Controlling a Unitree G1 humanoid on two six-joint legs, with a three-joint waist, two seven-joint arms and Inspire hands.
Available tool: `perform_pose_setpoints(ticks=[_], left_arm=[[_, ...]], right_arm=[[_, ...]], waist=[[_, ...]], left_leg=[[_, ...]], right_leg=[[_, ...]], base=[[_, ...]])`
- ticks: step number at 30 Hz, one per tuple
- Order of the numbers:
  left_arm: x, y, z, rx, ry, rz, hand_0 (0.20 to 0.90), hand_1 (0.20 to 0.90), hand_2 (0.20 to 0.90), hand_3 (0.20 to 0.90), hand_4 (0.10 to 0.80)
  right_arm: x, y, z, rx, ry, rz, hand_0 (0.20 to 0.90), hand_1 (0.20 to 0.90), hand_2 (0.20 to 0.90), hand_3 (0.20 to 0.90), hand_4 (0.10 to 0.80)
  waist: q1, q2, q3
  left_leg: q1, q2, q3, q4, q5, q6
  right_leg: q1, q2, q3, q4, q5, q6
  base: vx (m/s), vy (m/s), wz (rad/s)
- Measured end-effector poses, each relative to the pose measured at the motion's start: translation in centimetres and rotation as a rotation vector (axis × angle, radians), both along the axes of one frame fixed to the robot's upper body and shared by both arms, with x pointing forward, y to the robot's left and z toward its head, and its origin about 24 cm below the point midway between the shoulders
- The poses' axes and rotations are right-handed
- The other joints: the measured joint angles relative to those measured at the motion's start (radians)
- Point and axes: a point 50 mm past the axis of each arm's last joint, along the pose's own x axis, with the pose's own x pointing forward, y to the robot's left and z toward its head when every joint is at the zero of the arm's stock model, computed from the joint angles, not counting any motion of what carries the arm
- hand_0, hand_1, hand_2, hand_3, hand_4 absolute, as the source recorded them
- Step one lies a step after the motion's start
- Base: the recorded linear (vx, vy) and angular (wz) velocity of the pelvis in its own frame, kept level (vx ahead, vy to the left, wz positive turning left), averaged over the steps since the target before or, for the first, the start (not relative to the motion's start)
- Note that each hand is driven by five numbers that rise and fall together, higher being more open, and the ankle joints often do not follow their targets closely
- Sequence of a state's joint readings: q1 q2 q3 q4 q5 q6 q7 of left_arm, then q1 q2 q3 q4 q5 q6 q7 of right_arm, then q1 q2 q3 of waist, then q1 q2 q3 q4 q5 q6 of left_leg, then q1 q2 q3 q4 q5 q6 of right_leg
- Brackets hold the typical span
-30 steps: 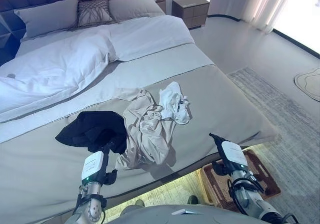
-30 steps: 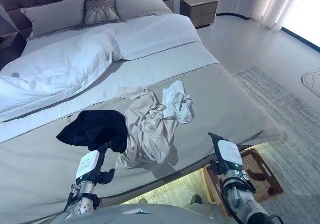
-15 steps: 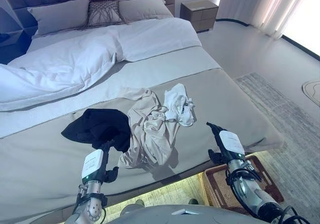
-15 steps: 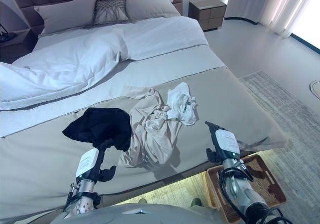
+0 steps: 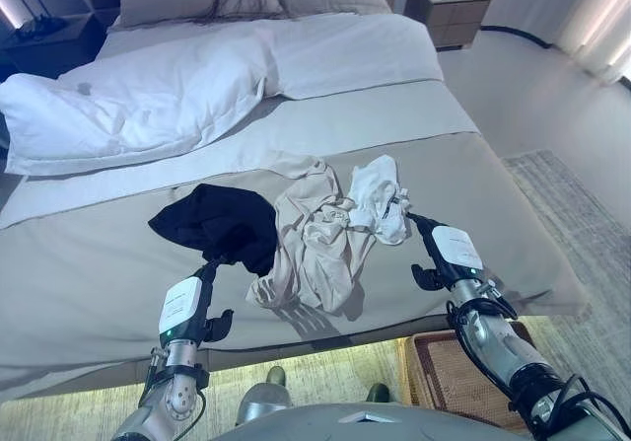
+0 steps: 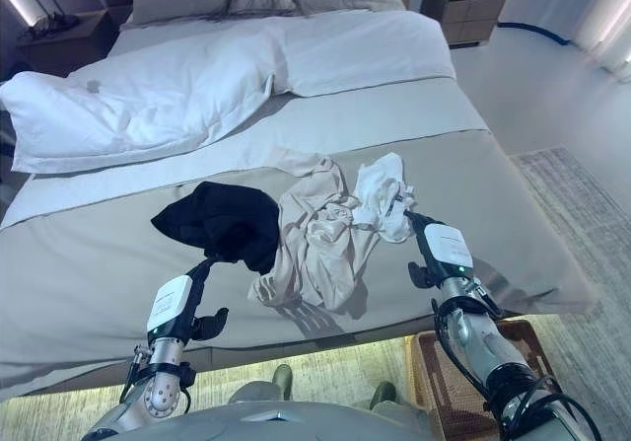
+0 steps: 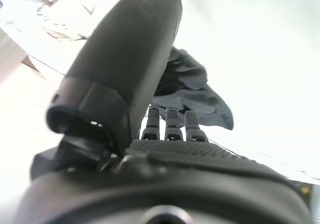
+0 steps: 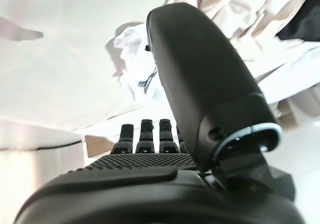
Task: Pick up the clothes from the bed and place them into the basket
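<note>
clothes: three pieces heaped mid-bed near the foot edge: black garment (image 5: 219,226), beige garment (image 5: 314,242), white garment (image 5: 380,197). White overlaps the beige one.
bed: grey cover (image 5: 89,273), white duvet (image 5: 148,96) bunched further up, pillows by the headboard.
basket: brown wicker basket (image 5: 444,362) on the floor past the foot of the bed, partly hidden under the right arm.
left hand (image 5: 205,293): fingers straight, holding nothing, fingertips just short of the black garment.
right hand (image 5: 434,249): fingers extended, empty, close beside the white garment.
handling: my read is light, limp cloth, no fragility; will drape and trail, may drag a neighbour along.
grasp point: pinch a raised fold at the top of a bunch, not a flat hem; white piece looks the easiest first pick.
risk: sleeve snagging the beige pile on lift.
</note>
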State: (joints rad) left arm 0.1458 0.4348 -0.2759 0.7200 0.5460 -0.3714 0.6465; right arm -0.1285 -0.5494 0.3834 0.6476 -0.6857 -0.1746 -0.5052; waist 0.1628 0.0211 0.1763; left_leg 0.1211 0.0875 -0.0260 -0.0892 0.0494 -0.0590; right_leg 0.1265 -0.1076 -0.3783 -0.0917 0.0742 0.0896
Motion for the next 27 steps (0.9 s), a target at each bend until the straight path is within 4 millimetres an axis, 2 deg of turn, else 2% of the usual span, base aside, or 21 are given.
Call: perform_pose_setpoints(ticks=[5, 9, 10, 12, 13, 15, 18, 21, 25, 27], left_arm=[[1.3, 0.4, 1.2, 0.001, -0.059, -0.022, 0.900, 0.900, 0.900, 0.900, 0.800], [4.0, 0.0, 2.9, 0.011, -0.145, -0.107, 0.900, 0.900, 0.900, 0.900, 0.800], [5.0, -0.3, 3.5, 0.012, -0.175, -0.130, 0.900, 0.900, 0.900, 0.900, 0.800], [6.8, -0.9, 4.8, 0.001, -0.255, -0.164, 0.900, 0.900, 0.900, 0.900, 0.800], [7.6, -1.1, 5.6, -0.003, -0.290, -0.177, 0.900, 0.900, 0.900, 0.900, 0.800], [8.5, -1.2, 6.4, -0.003, -0.334, -0.185, 0.900, 0.900, 0.900, 0.900, 0.800], [8.6, -1.4, 6.6, -0.006, -0.346, -0.194, 0.900, 0.900, 0.900, 0.900, 0.800], [8.2, -1.5, 6.5, 0.003, -0.335, -0.228, 0.900, 0.900, 0.900, 0.900, 0.800], [8.3, -1.5, 6.7, 0.002, -0.342, -0.235, 0.900, 0.900, 0.900, 0.900, 0.800], [8.6, -1.6, 7.5, -0.003, -0.380, -0.258, 0.900, 0.900, 0.900, 0.900, 0.800]], right_arm=[[3.7, 0.0, 2.6, -0.036, -0.047, -0.024, 0.900, 0.900, 0.900, 0.900, 0.800], [8.0, -1.0, 7.3, -0.082, -0.159, -0.083, 0.900, 0.900, 0.900, 0.900, 0.800], [9.2, -1.5, 9.0, -0.101, -0.198, -0.100, 0.900, 0.900, 0.900, 0.900, 0.800], [11.2, -2.4, 12.4, -0.154, -0.267, -0.142, 0.900, 0.900, 0.900, 0.900, 0.800], [11.7, -2.8, 13.5, -0.160, -0.289, -0.174, 0.900, 0.900, 0.900, 0.900, 0.800], [12.1, -2.9, 14.3, -0.152, -0.317, -0.200, 0.900, 0.900, 0.900, 0.900, 0.800], [12.1, -3.0, 14.5, -0.152, -0.332, -0.211, 0.900, 0.900, 0.900, 0.900, 0.800], [12.2, -3.3, 15.1, -0.160, -0.357, -0.223, 0.900, 0.900, 0.900, 0.900, 0.800], [12.4, -3.6, 16.0, -0.172, -0.378, -0.236, 0.900, 0.900, 0.900, 0.900, 0.800], [12.6, -4.0, 16.9, -0.180, -0.396, -0.260, 0.900, 0.900, 0.900, 0.900, 0.800]], waist=[[0.036, -0.003, 0.026], [0.074, 0.019, 0.095], [0.086, 0.026, 0.126], [0.100, 0.036, 0.203], [0.108, 0.036, 0.236], [0.117, 0.023, 0.288], [0.120, 0.016, 0.325], [0.119, 0.019, 0.342], [0.113, 0.022, 0.352], [0.109, 0.025, 0.355]], left_leg=[[-0.069, -0.008, -0.044, 0.008, 0.029, -0.008], [-0.171, -0.011, -0.074, 0.076, 0.029, -0.009], [-0.205, -0.015, -0.078, 0.109, 0.029, -0.009], [-0.284, -0.030, -0.080, 0.206, 0.024, -0.012], [-0.302, -0.035, -0.080, 0.235, 0.008, -0.011], [-0.315, -0.051, -0.080, 0.286, -0.024, -0.006], [-0.357, -0.076, -0.070, 0.414, -0.098, 0.012], [-0.409, -0.088, -0.061, 0.533, -0.152, 0.031], [-0.459, -0.091, -0.058, 0.634, -0.197, 0.031], [-0.493, -0.095, -0.058, 0.692, -0.220, 0.033]], right_leg=[[-0.044, -0.005, -0.044, 0.001, 0.002, -0.001], [-0.115, -0.012, -0.071, 0.042, 0.000, -0.003], [-0.151, -0.022, -0.073, 0.086, -0.015, -0.026], [-0.242, -0.066, -0.074, 0.241, -0.075, -0.049], [-0.276, -0.087, -0.074, 0.320, -0.112, -0.061], [-0.318, -0.130, -0.066, 0.444, -0.169, -0.067], [-0.357, -0.170, -0.038, 0.566, -0.230, -0.071], [-0.402, -0.195, -0.011, 0.656, -0.266, -0.073], [-0.443, -0.208, 0.009, 0.740, -0.302, -0.075], [-0.476, -0.222, 0.016, 0.795, -0.326, -0.080]], base=[[-0.137, 0.027, 0.24], [-0.225, 0.015, 0.21], [-0.214, 0.036, 0.15], [-0.109, 0.034, 0.18], [-0.029, 0.026, 0.22], [0.048, 0.019, 0.15], [0.085, 0.035, -0.02], [0.035, 0.044, -0.10], [0.030, 0.010, -0.03], [0.006, 0.006, 0.02]])
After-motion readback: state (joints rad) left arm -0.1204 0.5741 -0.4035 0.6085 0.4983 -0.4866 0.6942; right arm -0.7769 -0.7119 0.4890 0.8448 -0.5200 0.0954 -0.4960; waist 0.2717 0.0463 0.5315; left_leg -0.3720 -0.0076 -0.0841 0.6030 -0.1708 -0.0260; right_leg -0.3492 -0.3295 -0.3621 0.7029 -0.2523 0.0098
